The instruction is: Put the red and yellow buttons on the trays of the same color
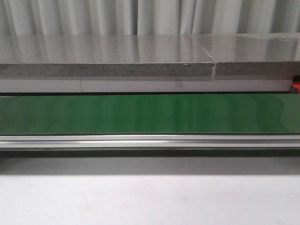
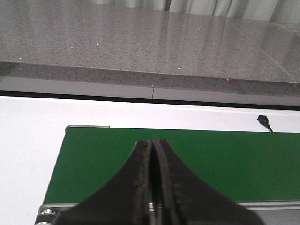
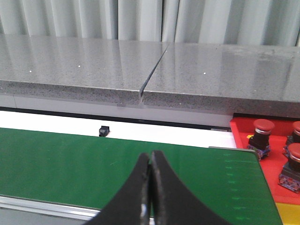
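Across mid-frame I see the green belt bare. At lower right, the red tray holds three red buttons. These look rigid and light; I'd pinch the square base. Left gripper and right gripper are both clenched, empty.

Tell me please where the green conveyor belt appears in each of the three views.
Front view: green conveyor belt runs as a band across the whole width, mid-height.
Left wrist view: its end fills the lower half, behind the left gripper.
Right wrist view: its other end, beside the red tray.
Shared landmark: the grey stone counter behind it.
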You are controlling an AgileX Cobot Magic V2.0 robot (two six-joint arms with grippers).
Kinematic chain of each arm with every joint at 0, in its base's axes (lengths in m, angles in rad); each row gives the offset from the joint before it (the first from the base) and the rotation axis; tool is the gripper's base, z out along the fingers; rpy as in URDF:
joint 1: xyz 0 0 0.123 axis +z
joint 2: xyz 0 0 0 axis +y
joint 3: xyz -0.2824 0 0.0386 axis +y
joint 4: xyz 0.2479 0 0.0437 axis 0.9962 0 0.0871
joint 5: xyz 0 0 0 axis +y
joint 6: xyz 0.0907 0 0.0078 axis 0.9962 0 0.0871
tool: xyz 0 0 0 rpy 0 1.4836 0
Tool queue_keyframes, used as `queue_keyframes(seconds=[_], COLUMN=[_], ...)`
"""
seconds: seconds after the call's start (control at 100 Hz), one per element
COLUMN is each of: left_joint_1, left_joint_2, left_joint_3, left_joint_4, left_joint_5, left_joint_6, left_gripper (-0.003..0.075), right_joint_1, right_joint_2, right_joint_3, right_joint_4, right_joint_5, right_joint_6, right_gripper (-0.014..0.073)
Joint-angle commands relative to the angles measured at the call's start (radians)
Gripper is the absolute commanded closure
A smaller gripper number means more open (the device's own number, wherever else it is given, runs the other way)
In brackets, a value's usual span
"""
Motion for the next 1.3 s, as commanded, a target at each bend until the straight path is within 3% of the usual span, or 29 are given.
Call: queue_keyframes(seconds=[0.0,0.13,0.43,1.29], left_joint_1=[-0.006,-0.006,-0.006,-0.006], left_joint_2=[0.007,0.007,0.009,0.009], left_joint_3=[-0.029,-0.029,-0.029,-0.029], left_joint_4=[-0.009,-0.009,-0.009,-0.009], left_joint_5=[-0.073,-0.073,-0.073,-0.073], left_joint_6=[-0.002,-0.002,-0.002,-0.002], left_gripper=[0.0739,0.0739,0.0739,0.0739], right_joint_1=[0.002,0.001,0.001,0.001], right_joint_2=[-0.053,-0.135,-0.131,-0.131], right_joint_3=[0.011,0.066,0.133,0.132], right_joint_4=[-0.018,-0.037,-0.089,-0.112], right_joint_5=[-0.073,-0.073,-0.120,-0.125], right_joint_6=[0.007,0.007,0.030,0.052], right_gripper=[0.0660,0.0660,0.0660,0.0660])
